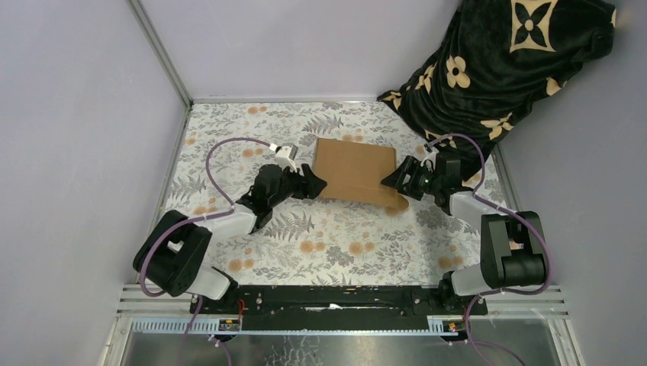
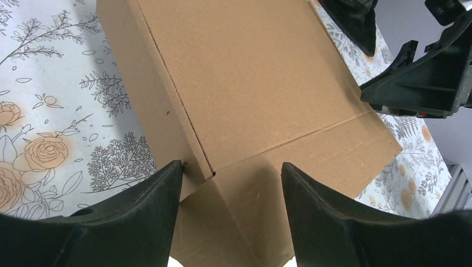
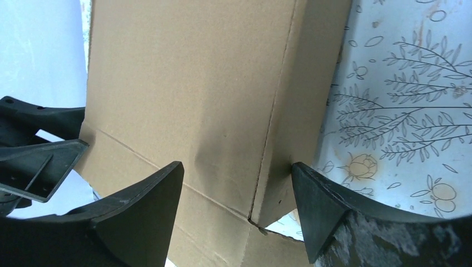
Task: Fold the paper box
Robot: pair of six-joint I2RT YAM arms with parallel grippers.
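The flat, rectangular, brown corrugated cardboard paper box (image 1: 355,171) lies on the floral-patterned tabletop (image 1: 336,244), towards its far middle, top panel closed.

The left tool (image 1: 317,183) is at the box's near-left corner. Its jaws stand open and straddle that corner, with one fingertip (image 2: 177,169) against the side wall.

The right tool (image 1: 391,181) is at the near-right corner. Its jaws are also open, one finger (image 3: 300,175) beside the side wall and the other over the top panel.

A black cloth (image 1: 496,69) with cream flower motifs fills the far-right corner.
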